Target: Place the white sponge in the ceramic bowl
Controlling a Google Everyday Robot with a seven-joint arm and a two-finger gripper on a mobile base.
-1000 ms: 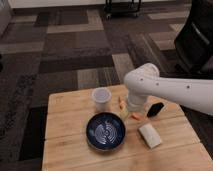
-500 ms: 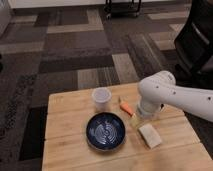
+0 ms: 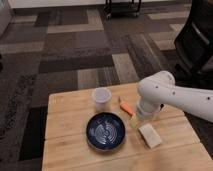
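As the table (image 3: 70,107) fills the lower frame, everything I need is on it. Arm (image 3: 172,95) comes in from the right edge. Ceramic bowl (image 3: 91,131) sits lower centre, empty. White sponge (image 3: 150,135) lies flat just right of the bowl, not touching it. Tool (image 3: 142,116) hangs just above the sponge's upper end, masked by the arm, so I can't tell if it's released or clenched. Sponge looks light, soft and squashy. I'd pinch across the narrow width at mid-length, gently. Low slip risk, not fragile.
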